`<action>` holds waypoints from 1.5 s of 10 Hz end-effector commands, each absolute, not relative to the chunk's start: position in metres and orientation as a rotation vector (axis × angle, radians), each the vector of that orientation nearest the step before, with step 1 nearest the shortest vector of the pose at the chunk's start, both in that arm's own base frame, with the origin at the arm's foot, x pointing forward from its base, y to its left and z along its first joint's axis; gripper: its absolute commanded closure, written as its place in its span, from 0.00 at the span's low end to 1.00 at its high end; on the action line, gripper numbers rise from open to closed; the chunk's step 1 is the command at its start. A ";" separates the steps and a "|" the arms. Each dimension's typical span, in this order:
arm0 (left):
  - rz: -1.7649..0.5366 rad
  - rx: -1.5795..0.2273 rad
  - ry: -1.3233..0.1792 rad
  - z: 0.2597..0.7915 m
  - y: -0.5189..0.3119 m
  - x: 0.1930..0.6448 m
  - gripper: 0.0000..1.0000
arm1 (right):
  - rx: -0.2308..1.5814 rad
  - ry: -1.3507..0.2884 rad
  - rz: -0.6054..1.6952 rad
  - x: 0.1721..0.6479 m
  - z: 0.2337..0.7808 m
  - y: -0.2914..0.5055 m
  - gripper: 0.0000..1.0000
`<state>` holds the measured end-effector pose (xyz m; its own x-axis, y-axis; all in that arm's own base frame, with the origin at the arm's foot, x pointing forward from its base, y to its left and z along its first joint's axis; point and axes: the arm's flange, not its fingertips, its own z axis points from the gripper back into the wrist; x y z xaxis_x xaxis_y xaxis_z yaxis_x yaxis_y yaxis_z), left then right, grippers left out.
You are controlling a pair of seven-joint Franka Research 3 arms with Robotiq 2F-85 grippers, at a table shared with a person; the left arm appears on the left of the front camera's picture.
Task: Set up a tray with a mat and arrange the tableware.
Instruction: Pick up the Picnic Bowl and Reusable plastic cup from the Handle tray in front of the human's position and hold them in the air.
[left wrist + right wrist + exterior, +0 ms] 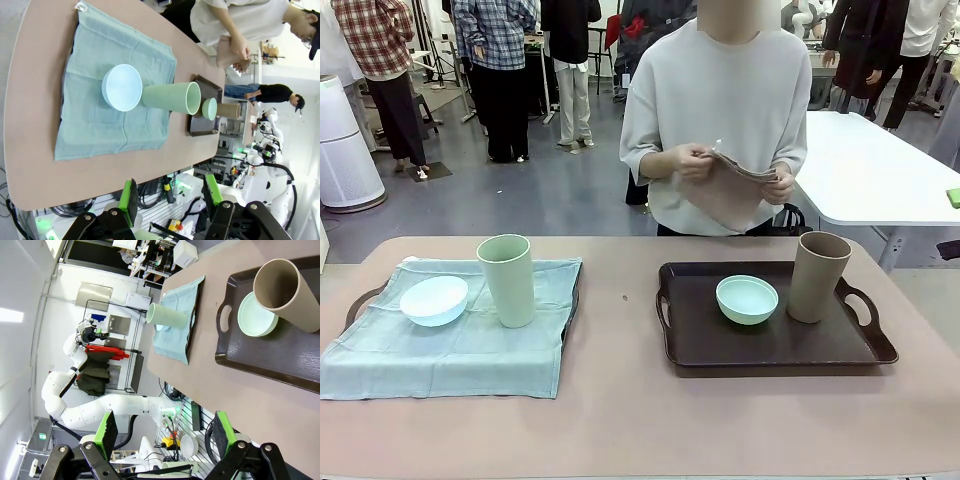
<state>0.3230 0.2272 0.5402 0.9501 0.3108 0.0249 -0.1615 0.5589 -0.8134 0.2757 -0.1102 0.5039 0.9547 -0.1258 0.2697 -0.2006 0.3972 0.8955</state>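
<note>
The left gripper (170, 200) hangs clear of the table (620, 420), its green-padded jaws partly spread with nothing between them. The right gripper (165, 435) is also clear of the table, its jaws spread wide and holding nothing. On the left half of the smooth, pinkish-brown table lies a pale blue-green cloth mat (470, 340), soft and a little creased. It is draped over a tray (358, 302), so only a dark handle and edge of that tray show. On the mat sit a shallow, round pale blue bowl (434, 300), empty, and just to its right a tall, tapered pale green cup (507, 280), upright, matte and without a handle. On the right half lies a dark brown tray (770, 345), rectangular with rounded corners and cut-out handles. It holds a mint green bowl (747, 299), empty, and a tan cup (818, 277) standing upright at the bowl's right, also empty. At the far side a person in a pale sweater holds a folded brown cloth (735, 185) in both hands.
</note>
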 end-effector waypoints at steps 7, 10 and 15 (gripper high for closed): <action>-0.001 -0.701 -0.243 0.621 0.129 0.322 0.30 | 0.856 -0.368 0.085 0.254 0.561 -0.126 0.00; -0.133 -0.550 -0.189 0.645 0.042 0.342 0.30 | 0.549 -0.362 0.080 0.265 0.574 -0.114 0.00; -0.300 -0.284 -0.062 0.615 -0.106 0.357 0.30 | 0.341 -0.156 0.427 0.281 0.565 -0.086 0.00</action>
